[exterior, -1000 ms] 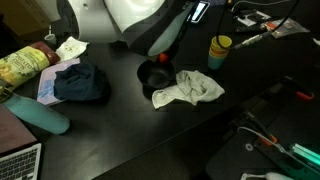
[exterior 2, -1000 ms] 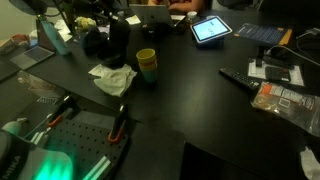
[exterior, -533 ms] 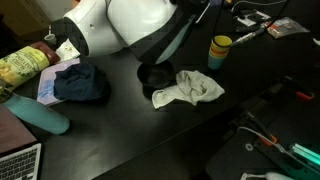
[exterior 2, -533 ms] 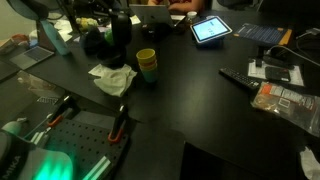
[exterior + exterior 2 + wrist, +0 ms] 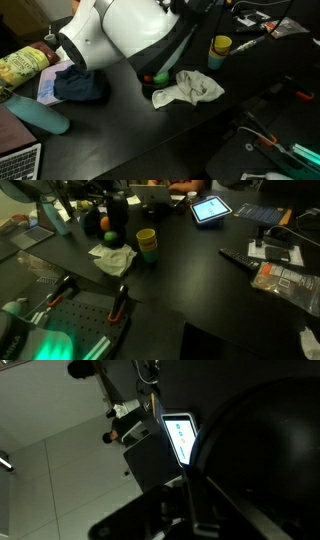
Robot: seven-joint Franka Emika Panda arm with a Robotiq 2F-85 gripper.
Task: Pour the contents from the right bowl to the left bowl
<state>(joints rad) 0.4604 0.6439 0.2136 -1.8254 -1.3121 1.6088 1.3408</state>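
Observation:
In the wrist view my gripper (image 5: 190,500) is shut on the rim of the small black bowl (image 5: 265,450), which is tipped and fills the right of the frame. In both exterior views the arm hangs over the wider black bowl (image 5: 143,83) (image 5: 92,230). The orange ball (image 5: 148,77) (image 5: 105,223) and the green ball (image 5: 160,79) (image 5: 111,238) show at the wider bowl, below the arm. I cannot tell whether they rest in it or are falling. The small bowl's inside is dark.
A crumpled white cloth (image 5: 190,88) (image 5: 113,260) lies right beside the wider bowl. A yellow cup (image 5: 220,47) (image 5: 146,243) stands just past it. A blue cloth (image 5: 80,85), papers, a tablet (image 5: 210,209) and cables lie around the dark table.
The arm has barely moved and turned a little, tipping the small bowl. The orange and green balls, the green one unseen before, now show at the wider bowl.

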